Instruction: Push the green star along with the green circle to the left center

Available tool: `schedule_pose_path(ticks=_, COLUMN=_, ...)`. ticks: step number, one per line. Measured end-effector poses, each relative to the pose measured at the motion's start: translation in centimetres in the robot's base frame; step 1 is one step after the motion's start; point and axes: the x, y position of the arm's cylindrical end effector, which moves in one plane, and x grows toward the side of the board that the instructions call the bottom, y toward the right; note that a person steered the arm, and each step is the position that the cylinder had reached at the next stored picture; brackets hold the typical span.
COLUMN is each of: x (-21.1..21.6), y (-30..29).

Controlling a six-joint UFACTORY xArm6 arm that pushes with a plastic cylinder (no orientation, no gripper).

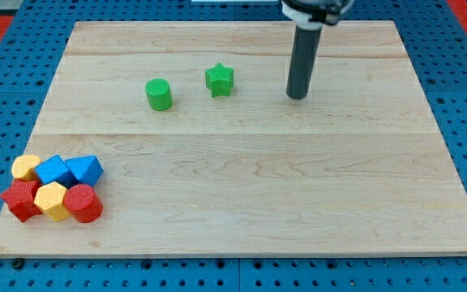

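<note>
My tip, a bare rod with no pincer, sits right of green star; I should sweep leftward, gathering the green circle.

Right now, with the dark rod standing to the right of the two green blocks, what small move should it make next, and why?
Probably slide my tip toward the view's left until it meets the green star block. The tip stands apart from the star on its right side, and the green cylinder-shaped circle block lies further left, slightly lower, so one leftward push could gather both.
</note>
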Motion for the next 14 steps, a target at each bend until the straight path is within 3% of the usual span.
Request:
schedule_pose_path(ticks=1, x=-2.6, y=-3.7)
schedule_pose_path(ticks=3, x=-2.4, y=-14.8)
schedule_pose_path(ticks=4, x=-2.0, y=-17.5)
schedule_pose_path(ticks=5, x=-1.8, y=-16.3)
schedule_pose_path(ticks=7, x=-1.6, y=-8.3)
schedule_pose_path(ticks=8, x=1.0, y=-6.5)
schedule_pose_path(ticks=11, x=0.9, y=-20.6)
schedule_pose_path(ticks=13, x=0.9, y=-21.2)
schedule_pose_path(ticks=14, x=-1.1, y=-19.9)
